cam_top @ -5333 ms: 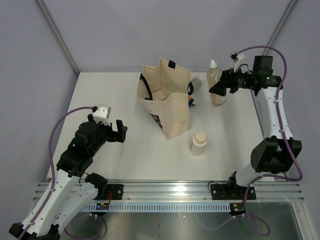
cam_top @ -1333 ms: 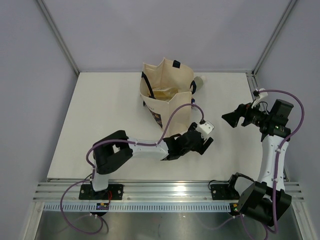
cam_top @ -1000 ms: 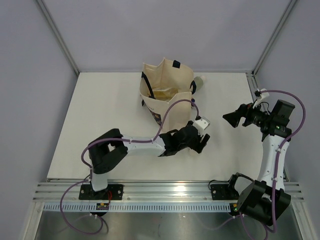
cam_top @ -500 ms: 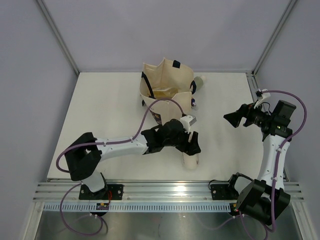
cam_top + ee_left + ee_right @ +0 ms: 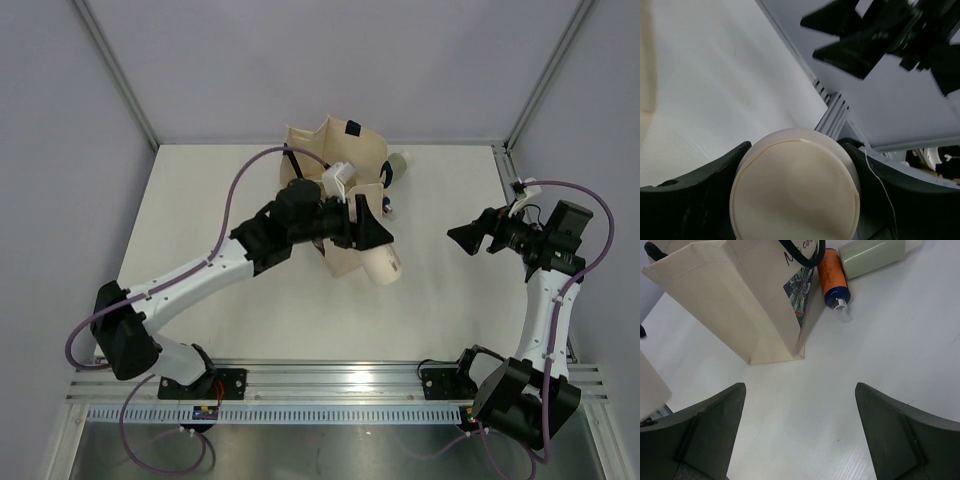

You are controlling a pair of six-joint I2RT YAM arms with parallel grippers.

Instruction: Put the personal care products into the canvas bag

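At the near corner of the bag (image 5: pixel 365 160), the left gripper (image 5: pixel 372 238) now holds the beige bottle (image 5: pixel 384 263), lifted off the table (image 5: pixel 200 200); release over the bag's mouth should follow. Right of the bag, the right gripper (image 5: pixel 464 237) hangs wide, empty.

place: robot lab cell | evidence: plain grey walls (image 5: pixel 300 60) — white table (image 5: pixel 200 200), aluminium rail (image 5: pixel 330 385)

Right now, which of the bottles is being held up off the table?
The short beige bottle, clamped in the left tool. The orange bottle and pale green bottle lie on the table beside the canvas bag.
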